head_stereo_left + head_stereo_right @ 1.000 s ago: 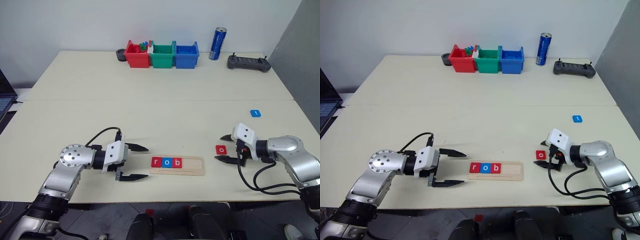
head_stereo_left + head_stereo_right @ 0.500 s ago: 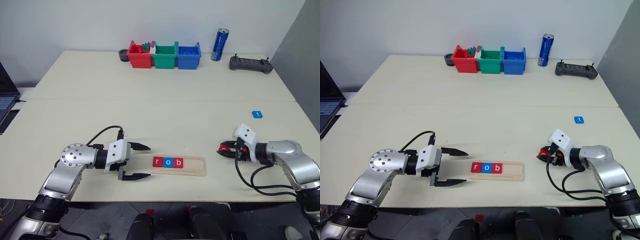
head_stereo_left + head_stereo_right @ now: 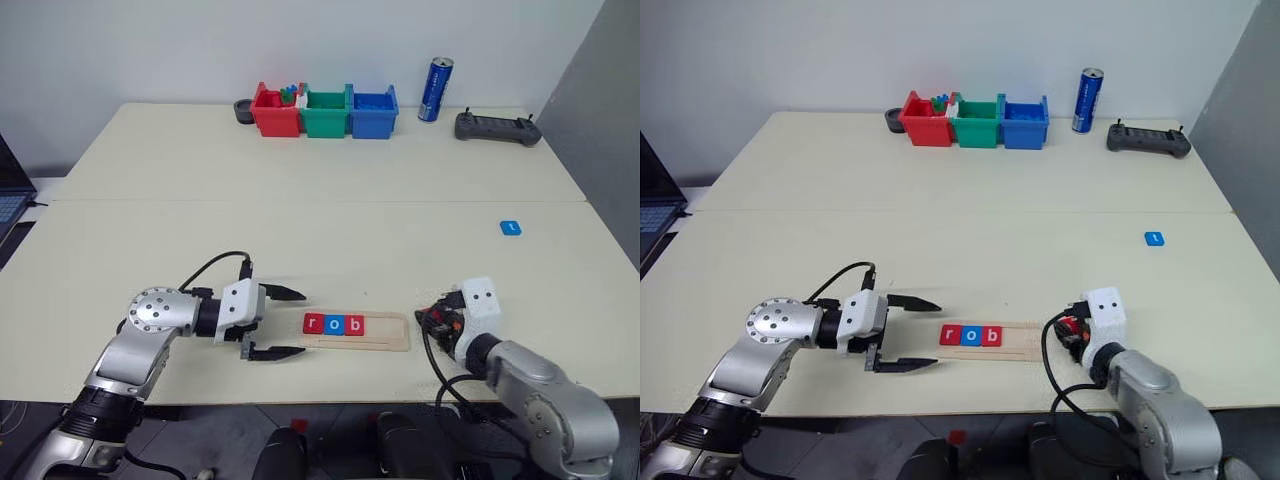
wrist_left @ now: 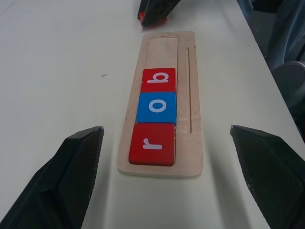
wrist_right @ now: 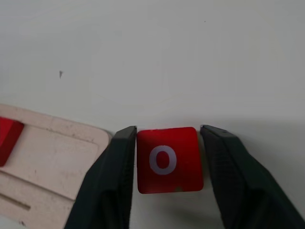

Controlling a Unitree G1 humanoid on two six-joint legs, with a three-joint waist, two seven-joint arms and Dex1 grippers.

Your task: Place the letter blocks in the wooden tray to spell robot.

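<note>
Cream table point(image 3: 300, 180) w/ seam, white wall point(image 3: 200, 40) behind.

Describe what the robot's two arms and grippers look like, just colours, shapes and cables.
Both arms are silver-grey metal with rounded joints; the left shows a round disc with small holes. Each ends in a white boxy wrist block carrying a gripper of two tapered black fingers: left gripper, right gripper. A black cable loops along each arm. The right block has two dark dots.

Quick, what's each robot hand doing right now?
Left tool: open, holding nothing.
Right tool: shut on the red o block.
</note>
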